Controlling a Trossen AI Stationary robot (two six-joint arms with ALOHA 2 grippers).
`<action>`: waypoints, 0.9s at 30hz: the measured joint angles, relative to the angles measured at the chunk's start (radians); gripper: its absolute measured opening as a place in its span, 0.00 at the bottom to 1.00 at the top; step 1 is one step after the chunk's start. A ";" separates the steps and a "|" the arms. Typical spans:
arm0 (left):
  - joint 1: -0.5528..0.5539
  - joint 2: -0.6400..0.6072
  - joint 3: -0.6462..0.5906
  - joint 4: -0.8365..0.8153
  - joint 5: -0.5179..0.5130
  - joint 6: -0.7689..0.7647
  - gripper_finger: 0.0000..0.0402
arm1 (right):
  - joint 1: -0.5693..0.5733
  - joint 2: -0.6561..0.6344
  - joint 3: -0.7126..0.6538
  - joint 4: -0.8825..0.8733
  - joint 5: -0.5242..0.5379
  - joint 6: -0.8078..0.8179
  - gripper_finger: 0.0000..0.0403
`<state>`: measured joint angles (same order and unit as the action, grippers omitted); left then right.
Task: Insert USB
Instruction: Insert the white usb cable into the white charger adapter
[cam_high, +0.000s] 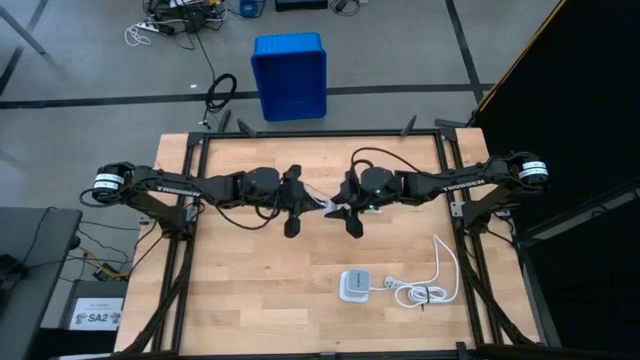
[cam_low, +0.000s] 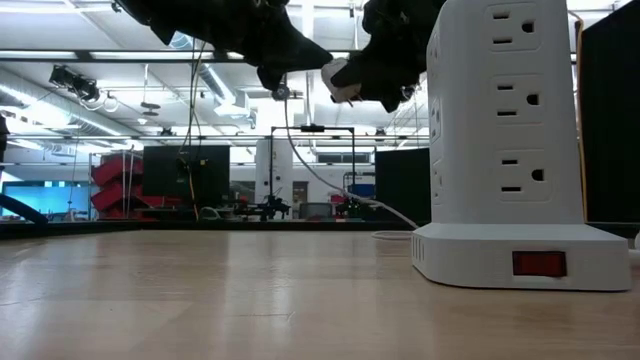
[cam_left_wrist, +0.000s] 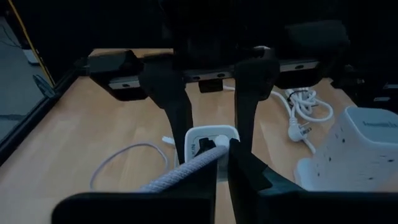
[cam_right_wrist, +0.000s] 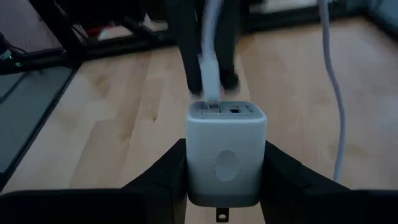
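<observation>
**Claws meet in mid-air, plug at the port**

Right claw (cam_right_wrist: 225, 180) grips a small white charger cube (cam_right_wrist: 227, 149) by its sides, ports facing outward, held well above the desk (cam_high: 300, 290). Opposite it, the left claw (cam_left_wrist: 221, 152) is pinched tight on the USB cable (cam_left_wrist: 186, 171) just behind its plug. In the right wrist view the plug (cam_right_wrist: 210, 78) stands just over the cube's port face, its tip at or touching one slot; whether it has entered I cannot tell.

In the high view the two claws come together over the middle of the desk, left claw (cam_high: 292, 205) and right claw (cam_high: 352, 210) nearly touching, the white of the cube and cable between them. The rest of the cable trails down toward the desk.

Further out, a white power strip tower (cam_high: 354, 286) stands near the front of the desk with its thicker bundled cord (cam_high: 425, 293) just beside it; a blue bin (cam_high: 290, 75) sits on the floor beyond.

The step in hand looks like the insertion itself. The next move likely calls for fine alignment of plug to slot, then a straight push while the right claw holds the cube steady.
</observation>
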<state>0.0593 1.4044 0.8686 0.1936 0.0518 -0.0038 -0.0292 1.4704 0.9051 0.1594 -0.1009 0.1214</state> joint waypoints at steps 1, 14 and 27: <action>0.000 0.000 0.000 -0.003 0.004 -0.003 0.00 | 0.000 0.000 0.000 0.005 0.000 -0.003 0.27; 0.000 0.001 0.000 -0.004 0.019 -0.008 0.00 | 0.009 0.001 0.000 0.013 0.027 -0.038 0.27; -0.001 0.051 0.000 0.009 0.050 -0.029 0.04 | 0.011 0.002 0.000 -0.056 0.021 -0.037 0.27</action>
<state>0.0586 1.4558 0.8684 0.2024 0.1023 -0.0332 -0.0185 1.4723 0.9051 0.1036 -0.0801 0.0847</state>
